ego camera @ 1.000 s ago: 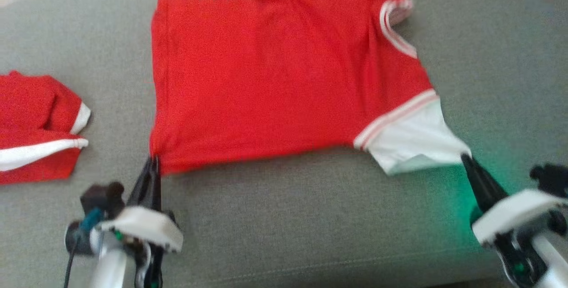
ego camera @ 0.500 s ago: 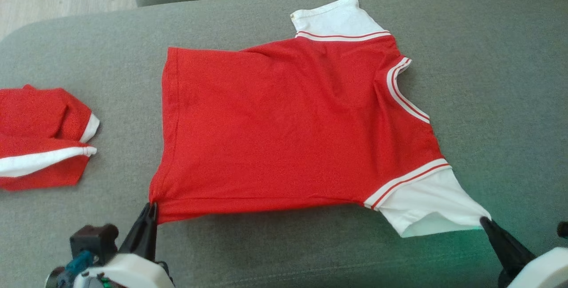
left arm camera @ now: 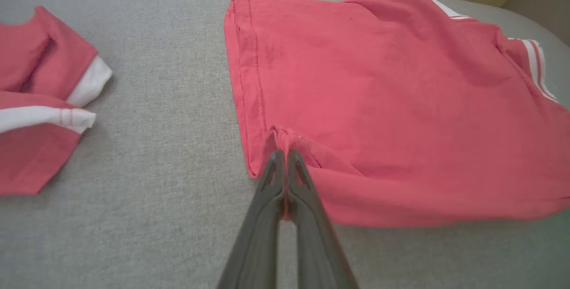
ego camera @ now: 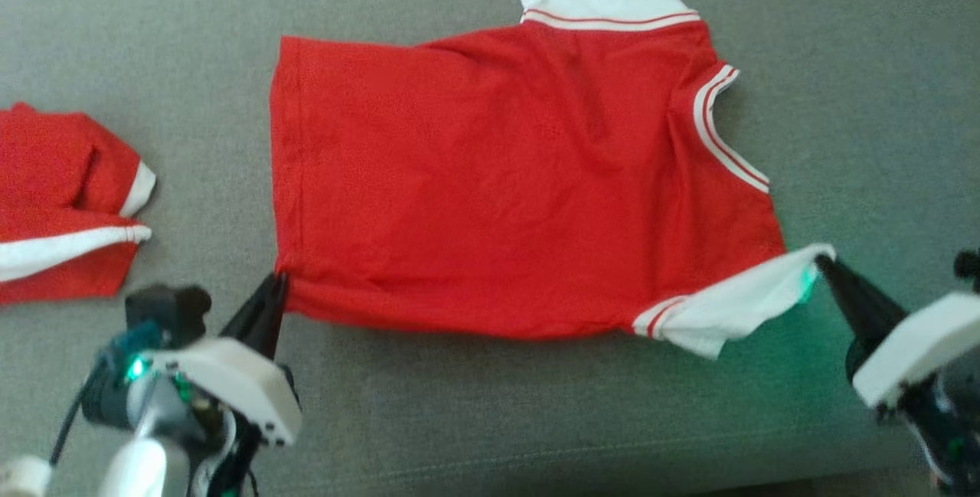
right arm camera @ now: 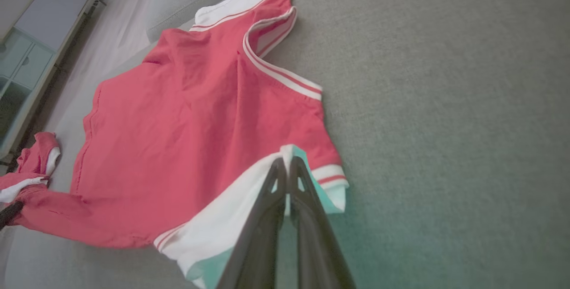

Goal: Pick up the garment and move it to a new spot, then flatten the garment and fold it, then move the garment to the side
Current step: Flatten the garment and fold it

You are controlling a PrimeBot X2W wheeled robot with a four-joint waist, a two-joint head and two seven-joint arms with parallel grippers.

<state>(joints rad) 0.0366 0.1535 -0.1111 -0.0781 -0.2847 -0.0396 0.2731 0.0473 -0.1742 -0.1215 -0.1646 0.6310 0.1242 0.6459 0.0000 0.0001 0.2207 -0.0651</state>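
Garment (ego camera: 498, 183) red, white sleeves, striped trim, spread flat, near edge lifted

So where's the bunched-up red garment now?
In the head view, the bunched-up red garment lies far left on the cushion, left of the spread shirt.

Red white-sleeved garment (ego camera: 490, 191), spread flat

My left tool (ego camera: 274, 286) and right tool (ego camera: 827, 266) each end in two long, dark fingers (left arm camera: 262, 217) that taper to fine tips. Behind the left pair is a rounded white shell (ego camera: 230, 386). Beside that shell are a black block (ego camera: 164, 305), a small green light (ego camera: 136, 367) and a dark cable (ego camera: 67, 428). Below the shell, my forearm (ego camera: 138, 470) is pale.
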